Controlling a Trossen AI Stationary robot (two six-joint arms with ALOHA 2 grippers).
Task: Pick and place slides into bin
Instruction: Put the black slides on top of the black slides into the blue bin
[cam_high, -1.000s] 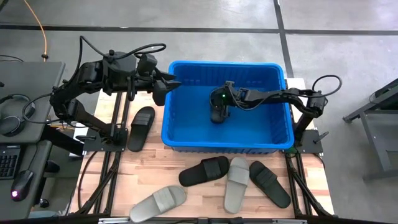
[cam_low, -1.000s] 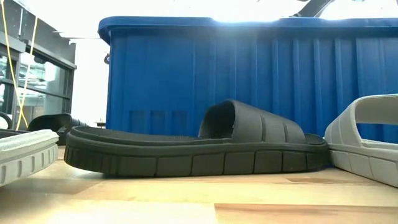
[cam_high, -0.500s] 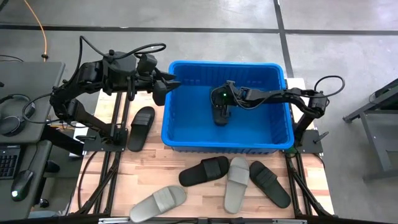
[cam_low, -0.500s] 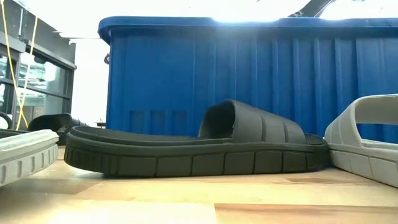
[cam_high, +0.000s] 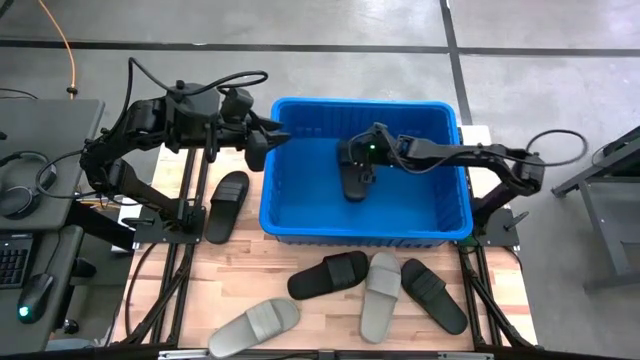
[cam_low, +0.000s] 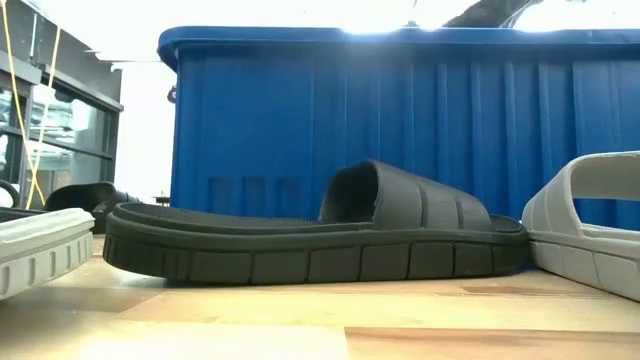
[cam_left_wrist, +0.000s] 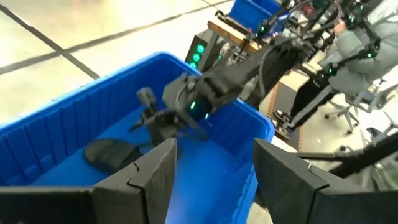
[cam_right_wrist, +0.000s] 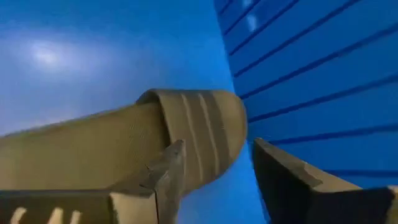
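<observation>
Six slides (cam_high: 328, 275), one bin (cam_high: 300, 226)

At table height, the bin (cam_low: 400, 120) wall hides its contents and both grippers; only a sliver of arm shows above the rim. A grey slide (cam_low: 590, 235) and another grey slide (cam_low: 35, 250) are cut off by opposite edges. The right wrist view crops the black slide (cam_right_wrist: 124, 143) beneath its fingers.

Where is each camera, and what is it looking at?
High: overhead, looking down on both arms, the bin and slides.
Low: at tabletop height, facing a black slide and the bin's wall; no end effector visible.
Left wrist: over the bin's edge, past the open left end effector, toward the right arm.
Right wrist: inside the bin, open right end effector over the black slide that the high view shares.
</observation>
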